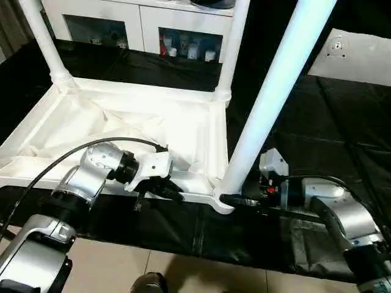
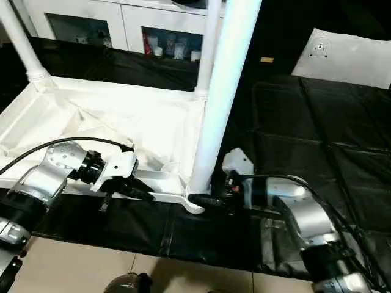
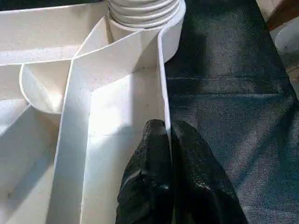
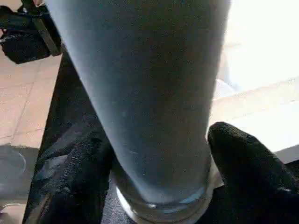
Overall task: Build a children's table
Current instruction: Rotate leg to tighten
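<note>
The children's table lies upside down on a black mat, its ribbed white top (image 1: 122,97) facing up. Three white legs stand in corner sockets: far left (image 1: 46,43), far right (image 1: 232,49) and near right (image 1: 269,104). My left gripper (image 3: 167,128) is shut on the thin near rim of the top (image 3: 161,84), one finger on each side, a little left of the near right socket. My right gripper (image 4: 159,140) reaches in from the right, and its fingers (image 4: 243,163) press on both sides of the near right leg (image 4: 140,84) just above its socket.
A white cabinet (image 1: 153,24) with glass doors stands behind the table. A flat white panel (image 1: 360,55) with a small round fitting lies on the mat at the far right. The black mat (image 1: 330,122) ends at tiled floor (image 1: 110,262) close to me.
</note>
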Robot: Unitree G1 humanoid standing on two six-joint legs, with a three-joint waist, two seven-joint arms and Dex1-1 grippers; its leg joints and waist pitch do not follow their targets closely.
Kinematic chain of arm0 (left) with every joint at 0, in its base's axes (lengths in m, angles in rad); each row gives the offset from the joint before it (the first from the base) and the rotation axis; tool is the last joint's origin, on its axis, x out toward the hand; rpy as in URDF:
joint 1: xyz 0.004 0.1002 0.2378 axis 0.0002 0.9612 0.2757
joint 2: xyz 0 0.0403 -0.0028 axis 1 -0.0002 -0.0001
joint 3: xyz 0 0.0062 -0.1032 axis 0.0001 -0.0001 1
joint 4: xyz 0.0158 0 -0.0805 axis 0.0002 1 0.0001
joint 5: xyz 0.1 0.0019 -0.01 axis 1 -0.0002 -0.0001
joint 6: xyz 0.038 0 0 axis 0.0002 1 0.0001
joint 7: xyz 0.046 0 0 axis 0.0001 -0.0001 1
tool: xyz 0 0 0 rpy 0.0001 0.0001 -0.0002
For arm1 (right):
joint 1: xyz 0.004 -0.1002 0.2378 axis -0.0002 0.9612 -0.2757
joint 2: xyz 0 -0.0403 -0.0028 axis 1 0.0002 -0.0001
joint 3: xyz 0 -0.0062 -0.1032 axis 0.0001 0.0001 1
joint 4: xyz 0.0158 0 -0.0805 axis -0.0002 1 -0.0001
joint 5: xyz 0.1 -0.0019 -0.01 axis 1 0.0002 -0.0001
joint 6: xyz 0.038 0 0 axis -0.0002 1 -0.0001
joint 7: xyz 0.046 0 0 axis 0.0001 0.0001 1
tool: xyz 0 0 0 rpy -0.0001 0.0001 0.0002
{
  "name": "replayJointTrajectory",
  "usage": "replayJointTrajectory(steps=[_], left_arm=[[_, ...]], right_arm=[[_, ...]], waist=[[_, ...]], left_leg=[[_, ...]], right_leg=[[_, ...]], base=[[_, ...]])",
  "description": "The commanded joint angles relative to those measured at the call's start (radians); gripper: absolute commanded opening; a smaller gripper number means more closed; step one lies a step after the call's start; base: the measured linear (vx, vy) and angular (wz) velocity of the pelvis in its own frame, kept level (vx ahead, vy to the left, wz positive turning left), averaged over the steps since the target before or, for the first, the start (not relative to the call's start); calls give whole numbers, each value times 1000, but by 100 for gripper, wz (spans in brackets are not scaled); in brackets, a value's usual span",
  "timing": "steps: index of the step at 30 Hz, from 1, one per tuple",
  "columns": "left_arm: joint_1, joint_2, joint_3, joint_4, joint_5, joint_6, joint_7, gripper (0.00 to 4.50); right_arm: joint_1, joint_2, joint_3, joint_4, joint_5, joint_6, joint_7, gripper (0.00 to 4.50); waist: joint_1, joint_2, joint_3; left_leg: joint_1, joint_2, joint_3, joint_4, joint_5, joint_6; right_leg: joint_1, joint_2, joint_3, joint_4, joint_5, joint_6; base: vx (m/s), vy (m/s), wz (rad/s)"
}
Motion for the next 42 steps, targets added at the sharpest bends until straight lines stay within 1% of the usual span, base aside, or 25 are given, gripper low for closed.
replayJointTrajectory(steps=[1, 13, 14, 17, 20, 21, 22, 24, 25, 26, 27, 28, 29, 30, 31, 32, 34, 35, 36, 37, 38, 39, 40, 41, 42], left_arm=[[0, -12, -74, 14, 58, -29, -60, 0], [-17, -14, -75, 60, 72, -60, -49, 0], [-15, -21, -65, 64, 67, -46, -25, 0], [-6, -71, -7, 56, 37, 62, 111, 0], [-6, -141, 52, 51, 13, 158, 271, 0], [-7, -169, 72, 50, 0, 182, 320, 0], [-13, -210, 99, 46, -13, 223, 396, 0], [-19, -252, 125, 42, -23, 264, 475, 0], [-19, -252, 125, 42, -23, 264, 475, 0], [-25, -309, 153, 30, -21, 308, 585, 0], [-27, -321, 158, 27, -18, 315, 609, 0], [-29, -335, 163, 25, -15, 322, 635, 0], [-29, -335, 163, 25, -15, 322, 635, 0], [-39, -412, 195, 0, -3, 375, 780, 0], [-42, -434, 204, -10, 4, 390, 823, 0], [-42, -440, 206, -12, 5, 394, 832, 0], [-46, -478, 217, -41, 27, 422, 903, 0], [-44, -482, 216, -53, 30, 436, 910, 0], [-42, -478, 207, -64, 40, 439, 906, 0], [-40, -474, 201, -70, 47, 439, 904, 0], [-34, -467, 194, -75, 54, 439, 897, 0], [-29, -460, 189, -80, 58, 440, 891, 0], [-28, -459, 189, -81, 59, 440, 890, 0], [-21, -452, 188, -87, 63, 441, 880, 0], [-15, -446, 186, -92, 66, 442, 872, 0]], right_arm=[[-13, -3, 3, 10, -12, -11, 13, 304], [-12, 1, 20, 22, -14, -22, 34, 270], [-1, 3, 20, 14, -12, -15, 29, 270], [45, 42, -12, -14, 21, 74, -58, 270], [85, 112, -41, -13, 18, 103, -194, 269], [92, 145, -51, -6, 6, 107, -258, 269], [96, 199, -67, 10, -1, 106, -342, 269], [98, 256, -86, 27, -8, 103, -430, 269], [98, 256, -86, 27, -8, 103, -430, 269], [72, 336, -102, 74, -45, 100, -574, 269], [67, 352, -106, 82, -51, 101, -600, 269], [61, 368, -110, 91, -57, 102, -628, 269], [61, 368, -110, 91, -57, 102, -628, 269], [3, 462, -154, 170, -88, 98, -816, 269], [-16, 489, -169, 194, -96, 97, -874, 269], [-20, 495, -173, 199, -97, 97, -887, 268], [-64, 556, -216, 239, -107, 90, -1000, 268], [-73, 568, -224, 245, -109, 89, -1020, 268], [-80, 575, -229, 248, -106, 77, -1019, 268], [-84, 579, -231, 250, -103, 69, -1016, 322], [-84, 578, -231, 247, -104, 61, -1010, 336], [-85, 576, -230, 245, -106, 54, -1007, 336], [-85, 576, -229, 245, -106, 54, -1007, 346], [-82, 576, -234, 239, -106, 53, -996, 346], [-74, 569, -236, 227, -109, 49, -983, 370]], waist=[[-6, -2, -62], [-4, -1, -61], [-3, 5, -61], [-3, 4, -57], [0, 3, -46], [-2, 2, -40], [-7, 7, -38], [-25, -2, -36], [-29, -6, -35], [-36, -8, -34], [-47, -5, -33], [-59, 0, -30], [-61, 3, -32], [-68, 11, -33], [-74, 17, -32], [-86, 19, -32], [-89, 28, -30], [-87, 27, -34], [-84, 15, -41], [-81, -6, -41], [-78, -9, -34], [-63, 4, -40], [-73, 18, -35], [-84, 21, -36], [-102, 24, -37]], left_leg=[[45, 78, -29, -63, -231, 41], [45, 79, -30, -64, -241, 34], [45, 79, -31, -65, -242, 33], [48, 80, -29, -69, -270, 24], [59, 80, -35, -75, -396, -28], [65, 79, -44, -77, -462, -54], [64, 79, -54, -82, -503, -80], [62, 74, -65, -88, -571, -103], [63, 71, -68, -87, -585, -103], [64, 68, -71, -86, -595, -96], [70, 65, -75, -83, -615, -95], [66, 63, -82, -86, -639, -96], [66, 63, -85, -89, -647, -98], [63, 64, -86, -99, -673, -106], [67, 64, -87, -105, -705, -119], [70, 62, -88, -116, -771, -134], [51, 69, -66, -168, -861, -146], [45, 69, -57, -179, -861, -145], [66, 56, -39, -159, -797, -140], [109, 39, -50, -67, -655, -76], [90, 42, -65, -46, -548, -29], [18, 59, -77, -86, -335, 14], [30, 68, -73, -112, -376, -9], [31, 69, -77, -123, -446, -35], [30, 70, -86, -139, -597, -91]], right_leg=[[13, -76, 29, -62, -84, -258], [13, -77, 29, -62, -94, -259], [13, -78, 29, -62, -94, -260], [11, -77, 31, -66, -119, -268], [-5, -86, 36, -89, -321, -234], [-10, -93, 36, -102, -451, -200], [-12, -98, 35, -107, -534, -168], [-15, -95, 27, -114, -617, -128], [-16, -95, 24, -119, -645, -111], [-18, -99, 23, -126, -682, -90], [-27, -102, 21, -133, -714, -85], [-22, -103, 15, -138, -739, -72], [-17, -101, 10, -139, -734, -67], [-12, -94, 7, -134, -685, -71], [-17, -88, 1, -132, -656, -81], [-12, -74, -15, -128, -587, -86], [10, -45, -39, -87, -441, -95], [17, -41, -38, -67, -410, -100], [-6, -60, -22, -91, -440, -106], [-49, -132, 4, -170, -593, -91], [-28, -167, 14, -187, -638, -80], [40, -162, 8, -157, -566, -61], [12, -105, -12, -137, -449, -72], [13, -85, -21, -121, -398, -79], [18, -67, -33, -100, -321, -92]], base=[[0, 0, 0], [0, 0, 0], [0, 0, 0], [0, 0, 0], [-21, 1, 1], [-70, 14, -2], [-70, 14, -2], [-60, 38, -12], [-61, 48, -14], [-55, 61, -12], [-53, 58, -11], [-53, 58, -11], [-55, 63, -16], [-51, 70, -16], [-51, 70, -16], [-57, 70, -13], [-54, 75, -10], [-48, 59, -3], [0, 0, 0], [0, 0, 0], [0, 0, 0], [50, 42, -26], [50, 42, -26], [51, 49, -27], [-13, 43, -24]])
